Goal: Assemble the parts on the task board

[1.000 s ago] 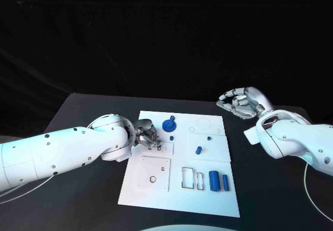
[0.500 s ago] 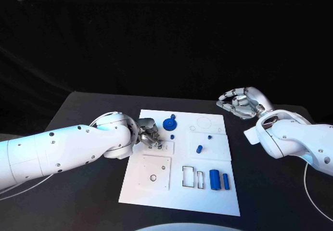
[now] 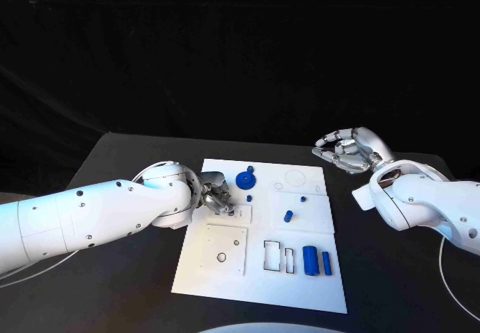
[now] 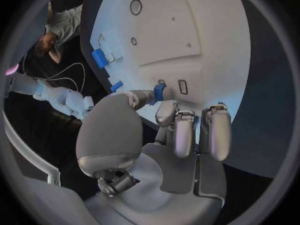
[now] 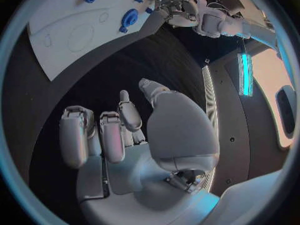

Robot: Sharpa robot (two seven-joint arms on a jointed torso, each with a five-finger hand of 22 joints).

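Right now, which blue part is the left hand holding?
The small blue part pinched in the left hand over the board's left side; the other blue parts, like the round one, lie untouched.

Robotics lab: black-draped table (image 3: 130,149) (white task board (image 3: 300,284))

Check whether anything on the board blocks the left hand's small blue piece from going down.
Nothing visible does. The left hand pinches a small blue part just above the task board, beside two small slots; the board under it looks bare.
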